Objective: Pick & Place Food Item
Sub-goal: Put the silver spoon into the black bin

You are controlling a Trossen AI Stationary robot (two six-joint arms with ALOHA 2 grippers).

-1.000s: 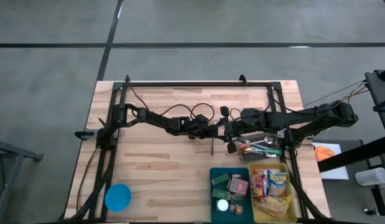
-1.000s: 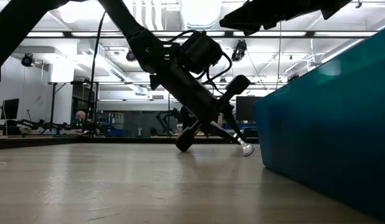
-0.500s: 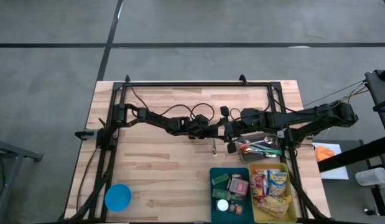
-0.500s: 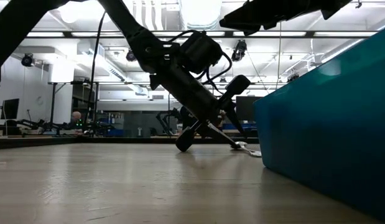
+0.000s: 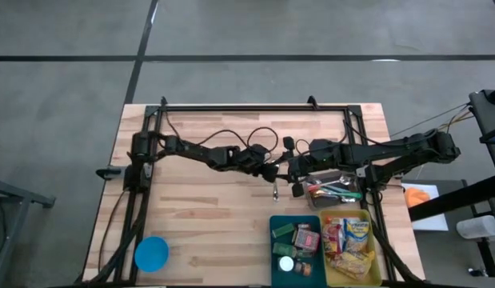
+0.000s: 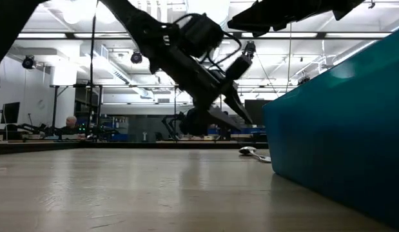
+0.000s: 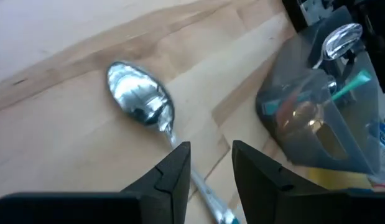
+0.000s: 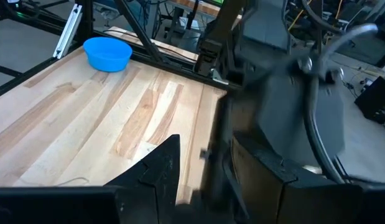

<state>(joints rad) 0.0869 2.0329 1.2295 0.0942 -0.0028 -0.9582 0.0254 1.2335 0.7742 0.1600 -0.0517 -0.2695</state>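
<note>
A metal spoon (image 7: 139, 99) lies flat on the wooden table (image 5: 199, 216), near the middle (image 5: 275, 190); the low view shows it beside the teal bin (image 6: 251, 151). My left gripper (image 7: 211, 149) hangs open just above the spoon's handle and does not touch it (image 5: 272, 174). My right gripper (image 8: 204, 146) waits open, higher up, close to the left one (image 5: 295, 171). Snack packets (image 5: 349, 240) fill a yellow bin.
A clear container of utensils (image 5: 335, 186) stands right of the spoon. The teal bin (image 5: 295, 248) and the yellow bin (image 5: 353, 276) sit at the near right. A blue bowl (image 5: 151, 254) sits near left. A black frame (image 5: 255, 108) runs along the far edge.
My left gripper has opened and let go of the spoon, then risen and rolled about its own axis. The spoon, first held tilted with its handle end on the table, now lies flat there.
</note>
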